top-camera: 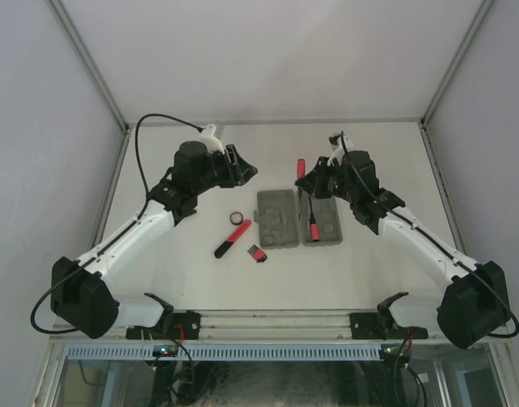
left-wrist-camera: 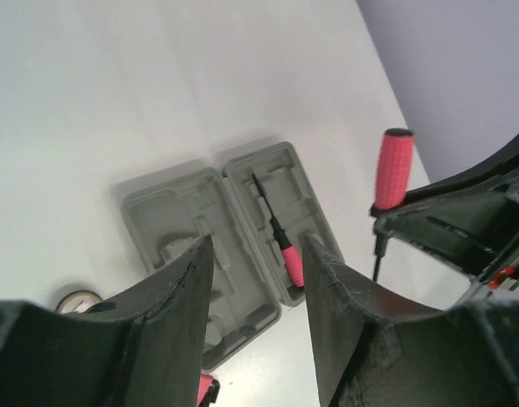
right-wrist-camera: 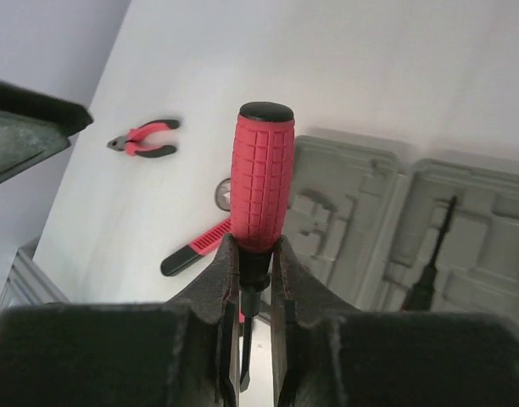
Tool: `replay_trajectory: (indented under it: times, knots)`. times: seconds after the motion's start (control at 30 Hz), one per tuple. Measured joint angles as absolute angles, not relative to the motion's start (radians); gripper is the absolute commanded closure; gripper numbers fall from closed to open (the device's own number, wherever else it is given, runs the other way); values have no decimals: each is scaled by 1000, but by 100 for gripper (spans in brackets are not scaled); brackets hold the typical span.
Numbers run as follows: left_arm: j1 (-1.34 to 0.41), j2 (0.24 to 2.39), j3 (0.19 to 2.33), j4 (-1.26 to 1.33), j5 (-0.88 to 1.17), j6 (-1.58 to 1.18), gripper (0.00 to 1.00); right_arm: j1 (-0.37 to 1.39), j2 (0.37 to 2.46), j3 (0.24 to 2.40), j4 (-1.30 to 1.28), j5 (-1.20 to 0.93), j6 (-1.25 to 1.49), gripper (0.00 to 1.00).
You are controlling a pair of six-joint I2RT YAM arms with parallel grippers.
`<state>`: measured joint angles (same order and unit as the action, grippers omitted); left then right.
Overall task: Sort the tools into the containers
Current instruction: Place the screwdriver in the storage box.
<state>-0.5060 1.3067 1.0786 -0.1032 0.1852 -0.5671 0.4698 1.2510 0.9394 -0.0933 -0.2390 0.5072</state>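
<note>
The left gripper (top-camera: 245,168) hung over the table's far left, jaws spread around nothing. Toward the table's middle lay the small black ring (top-camera: 237,218), the longer red-black tool (top-camera: 229,241), slanting with its black end toward the near edge, and the hex key set (top-camera: 257,251). The grey case (top-camera: 276,222) lay open (both halves flat). In its right half the thin screwdriver (top-camera: 311,225) ran near to far, red handle nearest. By the case's far edge the right gripper (right-wrist-camera: 253,254) pinched a ribbed, black-capped red-handled driver (right-wrist-camera: 262,174) at its neck, handle up.
</note>
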Motion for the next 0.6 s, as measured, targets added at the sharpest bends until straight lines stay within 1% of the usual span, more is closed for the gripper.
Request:
replay_trajectory:
  times: [0.13,0.37,0.6]
  knots:
    - [-503,1337,1079,-144,159,-546,53,427,1251,939,-138,-236,501,100]
    - [-504,1530,1082,-220,157,-540,54,392,1251,908,-170,-228,498,100]
    - [-517,1623,1082,-239,160,-543,55,379,1251,889,-193,-226,498,100]
